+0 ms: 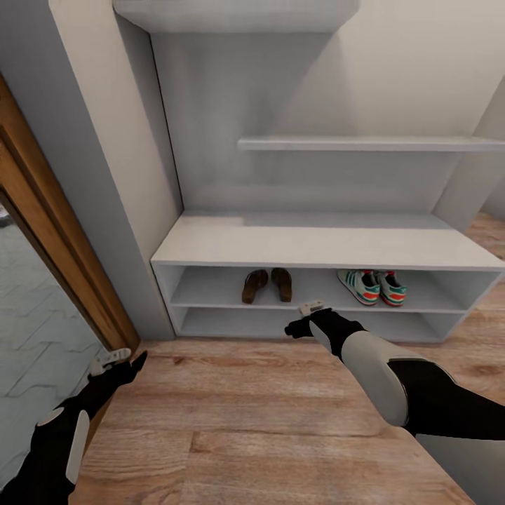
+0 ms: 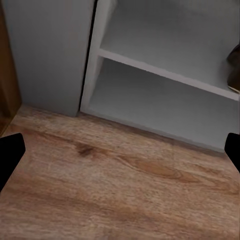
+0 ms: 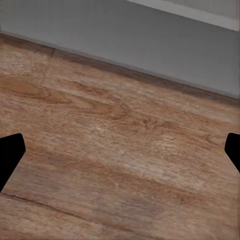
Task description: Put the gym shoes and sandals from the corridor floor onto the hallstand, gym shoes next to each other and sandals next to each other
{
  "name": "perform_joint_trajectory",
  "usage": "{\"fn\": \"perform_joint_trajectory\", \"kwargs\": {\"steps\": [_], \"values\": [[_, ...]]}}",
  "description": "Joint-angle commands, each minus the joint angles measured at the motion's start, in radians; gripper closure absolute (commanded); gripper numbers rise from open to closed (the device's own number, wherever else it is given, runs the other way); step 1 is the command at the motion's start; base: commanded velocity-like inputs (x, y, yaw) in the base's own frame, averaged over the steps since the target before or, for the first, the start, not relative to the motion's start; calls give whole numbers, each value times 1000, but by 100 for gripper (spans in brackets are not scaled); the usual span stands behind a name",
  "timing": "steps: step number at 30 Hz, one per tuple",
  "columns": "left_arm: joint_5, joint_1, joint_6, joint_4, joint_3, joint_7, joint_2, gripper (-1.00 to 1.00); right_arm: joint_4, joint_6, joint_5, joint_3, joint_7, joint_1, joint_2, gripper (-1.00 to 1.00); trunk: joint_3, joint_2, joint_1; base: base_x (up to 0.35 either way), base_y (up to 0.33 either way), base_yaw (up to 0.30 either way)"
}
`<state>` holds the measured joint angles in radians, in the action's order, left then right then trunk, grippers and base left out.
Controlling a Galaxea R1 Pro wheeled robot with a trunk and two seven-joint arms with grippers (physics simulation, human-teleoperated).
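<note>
Head view gives you the whole job at once: the hallstand (image 1: 308, 245) takes up most of the wall ahead, a pale grey bench with two open shoe shelves below and two staggered wall shelves above, tucked into the corner beside the wooden door frame (image 1: 49, 238). In front of it runs the corridor floor (image 1: 266, 414), light wood-grain planks with no footwear left lying on the stretch you can see.

Both pairs sit on the upper shoe shelf, which is where the task wants them, off the floor and grouped by kind. The two sandals (image 1: 267, 284) stand left of centre, dark reddish-brown with tan footbeds, just beside each other with their near ends splayed apart. The two gym shoes (image 1: 372, 287) stand to the right, white with green side stripes and red-orange accents, touching or nearly so. The pairs are well apart from each other, so each reads clearly as a pair. From this layout I judge the arrangement essentially done.

Your right gripper (image 1: 303, 319) hovers low just in front of the rack's lower shelf, jaws spread wide and holding nothing; its wrist camera looks down at bare planks and the rack's base. Your left gripper (image 1: 120, 361) hangs near the door frame, also spread and empty, with a sandal edge (image 2: 234, 70) showing on the shelf in its wrist view.
</note>
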<state>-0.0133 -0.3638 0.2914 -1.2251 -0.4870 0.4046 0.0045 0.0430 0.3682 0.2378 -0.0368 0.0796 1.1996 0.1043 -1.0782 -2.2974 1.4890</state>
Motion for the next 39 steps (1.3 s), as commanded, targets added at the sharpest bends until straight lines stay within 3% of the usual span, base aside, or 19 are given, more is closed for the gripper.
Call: {"fn": "perform_joint_trajectory", "kwargs": {"steps": [1,20,28,32,36,37,39], "values": [[0,-1,0,0,1,-2,0,-100,0,0,0,0,0,0,0,-100,3,7,-4,0,0,0],[-2,-6,34,11,5,-9,0,-100,0,-1,0,-1,0,0,0,-100,67,140,-77,0,0,0],[31,-6,35,141,5,-15,0,-100,0,-2,-1,-1,-1,0,-1,-100,96,196,-107,0,0,0],[67,-6,34,217,6,-96,0,-100,0,-3,-1,-2,-1,-1,-2,-100,110,224,-123,0,0,0],[95,-6,34,260,6,-257,0,-100,-1,-4,-2,-2,-2,-8,-3,-100,125,252,-138,0,0,0],[98,-6,34,270,6,-306,0,-100,-1,-5,-3,-2,-2,-33,-4,-100,128,259,-142,0,0,0],[100,-6,34,279,6,-343,0,-100,0,-8,-5,-2,-3,-66,-4,-100,135,273,-150,0,0,0]]}}
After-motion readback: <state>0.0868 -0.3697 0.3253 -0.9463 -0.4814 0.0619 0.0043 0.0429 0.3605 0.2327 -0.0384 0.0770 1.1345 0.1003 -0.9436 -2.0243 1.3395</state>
